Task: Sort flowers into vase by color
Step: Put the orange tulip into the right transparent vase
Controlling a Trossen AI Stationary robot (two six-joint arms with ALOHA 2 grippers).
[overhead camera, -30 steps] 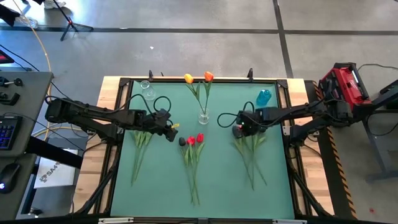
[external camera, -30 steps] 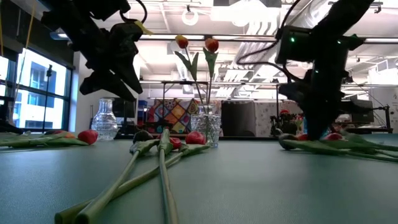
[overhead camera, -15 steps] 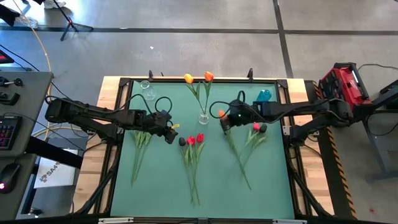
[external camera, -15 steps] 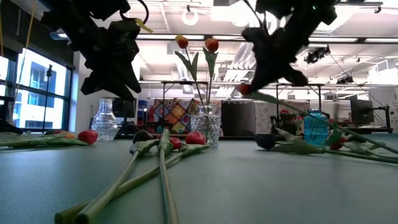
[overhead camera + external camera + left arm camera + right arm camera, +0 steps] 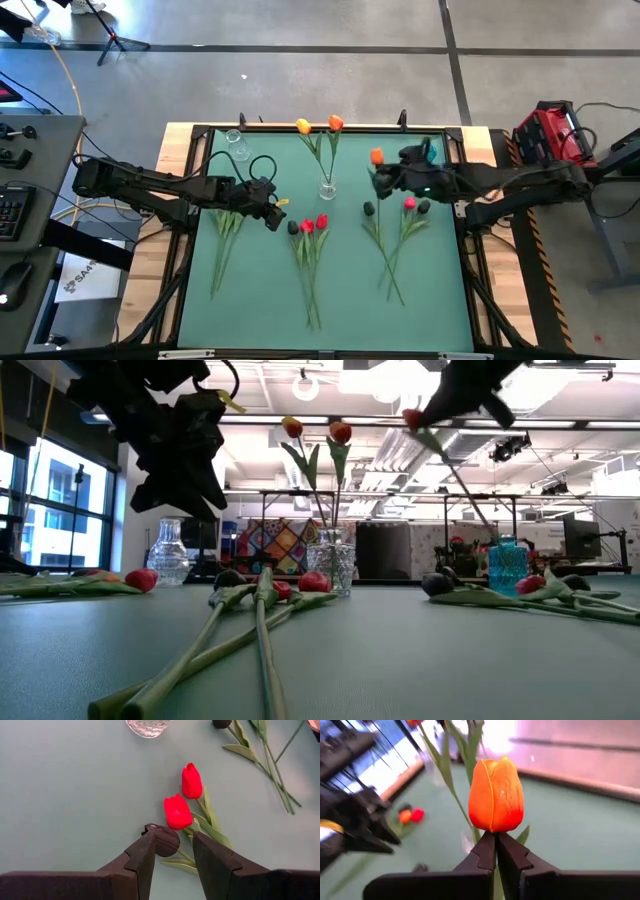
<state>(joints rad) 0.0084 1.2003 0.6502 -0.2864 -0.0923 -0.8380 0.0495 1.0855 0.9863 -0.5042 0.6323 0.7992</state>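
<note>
High view
Glass vase: stands mid-table toward the far edge, holding two tulips, one yellow-headed, one orange-headed.
Second clear vase: far left corner of the green mat; nothing shows in it.
Blue vase: far right corner, partly behind the right arm.
Right gripper: clamped on the stem of an orange tulip, lifted above the mat between the glass vase and the blue vase.
Left gripper: over the mat left of centre, fingers a little apart around nothing.
Loose flowers: two red tulips and a dark one mid-mat, stems running toward the near edge; a red and two dark heads under the right arm; more stems below the left arm.

Low view
Glass vase: upright, the two tulips rising from it.
Second clear vase: at the far left, behind the left gripper.
Blue vase: at the right, the held tulip's stem slanting before it.
Held tulip: high, head tilted.

Left wrist view
Fingers: apart, hovering over a dark head; two red heads just beyond it, the glass vase's base farther on.

Right wrist view
Fingers: pinched shut just under the orange head; the left arm is blurred beyond.
</note>
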